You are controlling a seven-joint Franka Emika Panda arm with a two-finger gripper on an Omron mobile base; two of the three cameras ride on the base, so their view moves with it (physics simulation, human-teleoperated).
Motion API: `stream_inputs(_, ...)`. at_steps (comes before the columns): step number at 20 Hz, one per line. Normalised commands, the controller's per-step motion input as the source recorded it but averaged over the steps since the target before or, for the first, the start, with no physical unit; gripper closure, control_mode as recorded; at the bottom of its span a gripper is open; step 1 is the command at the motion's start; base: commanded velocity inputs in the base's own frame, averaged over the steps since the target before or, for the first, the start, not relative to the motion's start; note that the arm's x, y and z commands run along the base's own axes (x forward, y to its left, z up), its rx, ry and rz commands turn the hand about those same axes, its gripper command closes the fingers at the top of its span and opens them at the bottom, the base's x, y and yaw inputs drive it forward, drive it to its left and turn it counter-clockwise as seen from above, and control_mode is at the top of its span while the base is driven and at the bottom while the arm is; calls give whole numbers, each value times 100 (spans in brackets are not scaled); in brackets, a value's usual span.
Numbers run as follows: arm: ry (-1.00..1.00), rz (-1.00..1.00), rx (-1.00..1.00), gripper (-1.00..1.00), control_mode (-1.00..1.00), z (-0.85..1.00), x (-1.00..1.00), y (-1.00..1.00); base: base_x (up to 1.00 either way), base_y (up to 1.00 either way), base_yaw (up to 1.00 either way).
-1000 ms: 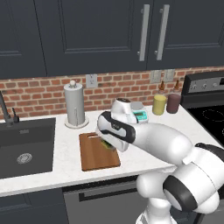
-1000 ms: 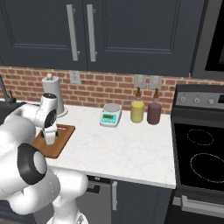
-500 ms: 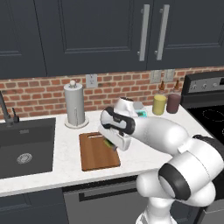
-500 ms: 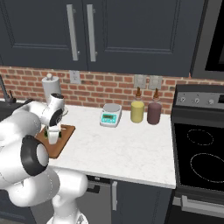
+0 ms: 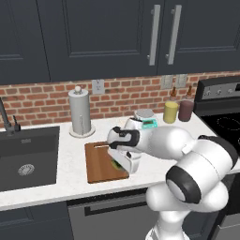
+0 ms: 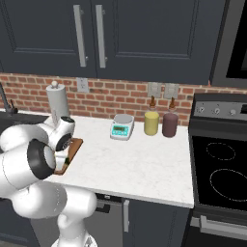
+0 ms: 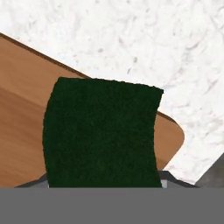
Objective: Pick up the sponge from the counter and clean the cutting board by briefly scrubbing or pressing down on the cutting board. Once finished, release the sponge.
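The white arm bends low over the near edge of the worktop [image 5: 70,185], and its claw [image 5: 121,165] is down on the cutting board [image 5: 99,164], clenched on the sponge [image 5: 116,164]. From the left side I can just see a sliver of yellow-green under the white hand, at the board's right edge near the front corner. Seen from the hand itself, the sponge [image 7: 103,135] is a dark green block held close to the camera, with the board's [image 7: 22,109] brown wood behind it and a rounded corner of the board next to it; pale marbled stone [image 7: 131,39] lies past that corner. Whether the sponge is pressed onto the wood or held just off it, I cannot tell.

From the right side the arm's big joints hide most of the board [image 6: 73,148]; just a narrow strip of it shows at the arm's edge.

The board lies flat with its slot handle at the far short edge. To its left is the dark sink [image 5: 28,157]. Just behind the board stands a paper towel roll [image 5: 80,111] on its holder, close to the brick wall. Further right along the worktop sits a small kitchen scale [image 6: 121,126], then a yellow jar [image 6: 151,121] and a dark red jar [image 6: 170,123] side by side against the wall. The black stove [image 6: 222,169] takes up the far right, and dark cabinets [image 5: 112,33] hang above.
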Motion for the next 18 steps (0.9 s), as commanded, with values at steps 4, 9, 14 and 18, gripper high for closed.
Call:
stream_inputs(4,7,0,9,100,-100,-38,0,5,0,0,0)
stream_inputs(9,2,-2,16,100,-100,-44,0,24,0,0,0)
stream_inputs(14,0,-4,14,100,-100,-48,0,48,0,0,0)
stream_inputs(18,0,-8,12,100,-100,-67,0,57,0,0,0)
